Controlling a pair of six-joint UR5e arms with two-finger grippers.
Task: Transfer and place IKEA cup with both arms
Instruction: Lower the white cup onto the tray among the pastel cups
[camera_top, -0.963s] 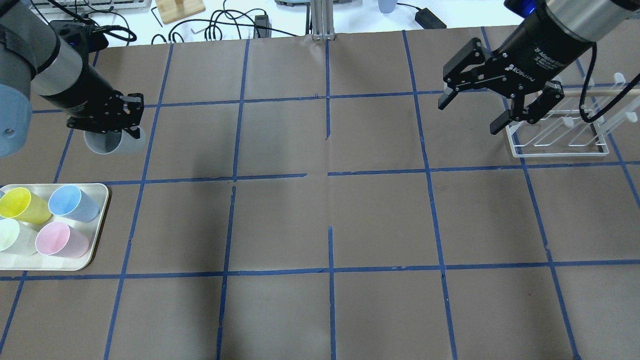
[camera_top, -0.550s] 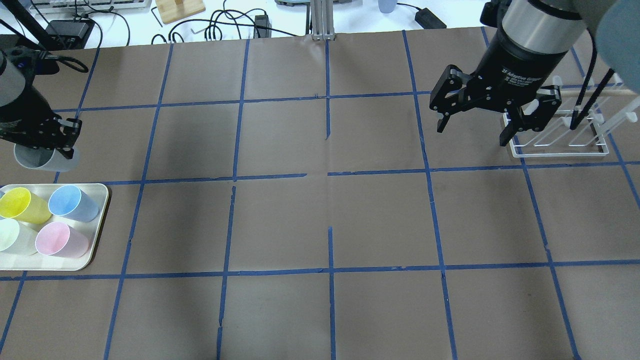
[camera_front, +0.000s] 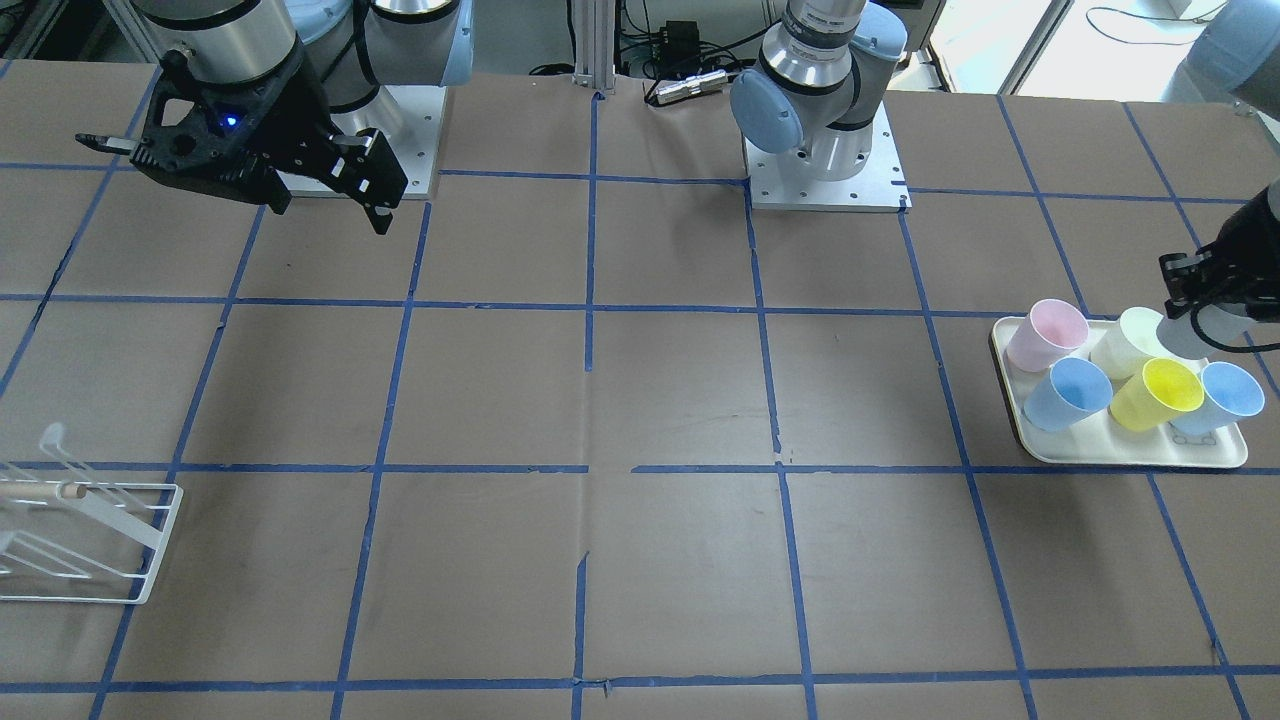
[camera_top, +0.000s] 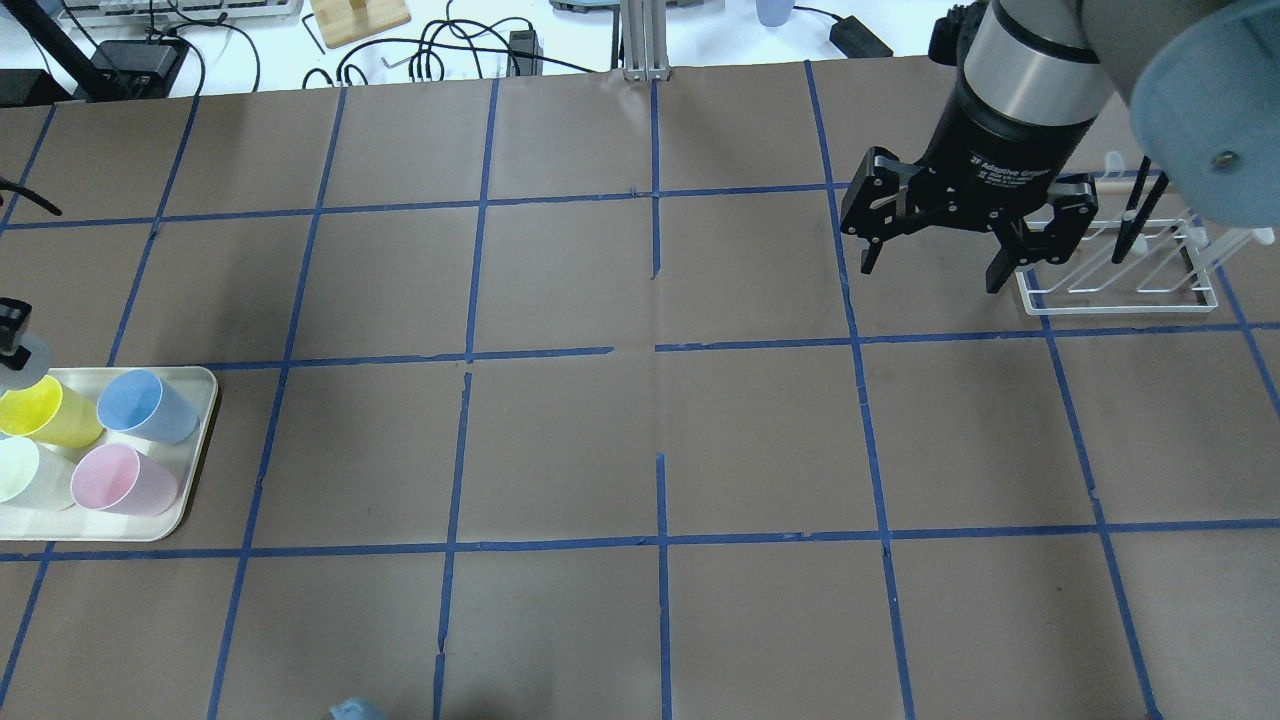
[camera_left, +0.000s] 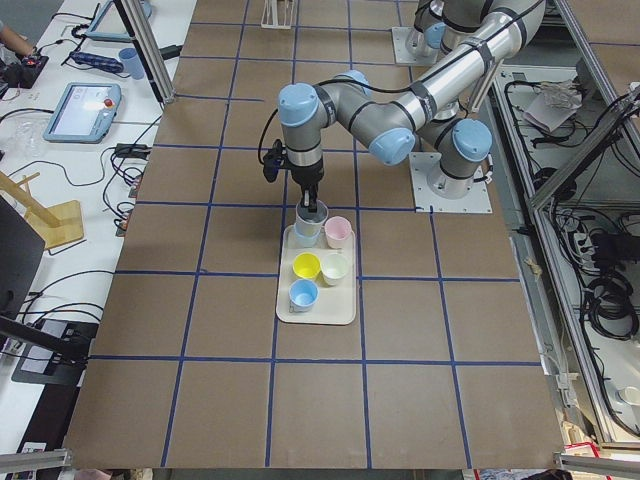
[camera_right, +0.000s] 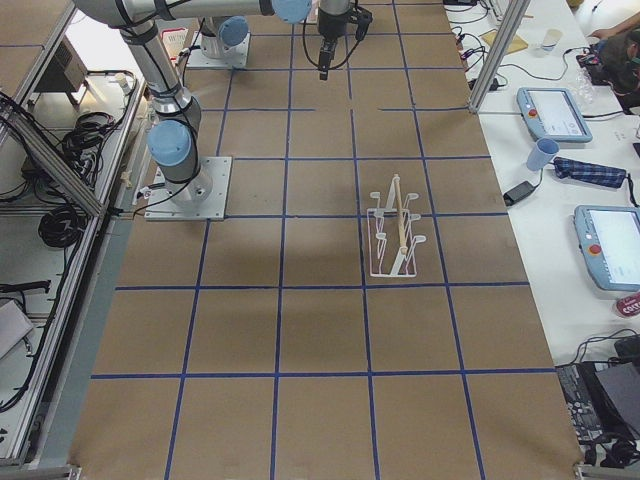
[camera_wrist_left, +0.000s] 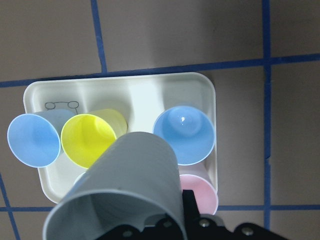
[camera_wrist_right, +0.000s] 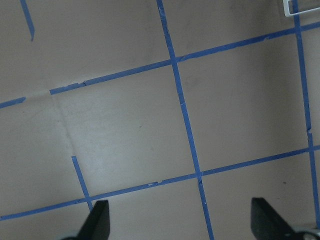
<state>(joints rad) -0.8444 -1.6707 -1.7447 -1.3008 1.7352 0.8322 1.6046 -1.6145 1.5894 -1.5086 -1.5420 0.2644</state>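
Left wrist-mounted view puts the IKEA cup (camera_wrist_left: 120, 195) in our left tool (camera_front: 1205, 308), which is closed on the cup's wall. The cup is tilted and hangs above the tray (camera_wrist_left: 145, 90) and the yellow cup (camera_wrist_left: 90, 142), seemingly clear of both. Our right tool (camera_top: 930, 272) hangs spread wide and empty beside the rack (camera_top: 1120, 295), well apart across the worktop. We judge that setting the cup down in the tray comes next. We should stay clear of the coloured cups, keep firm hold on the slick taper, and lower the cup into the tray's free place.
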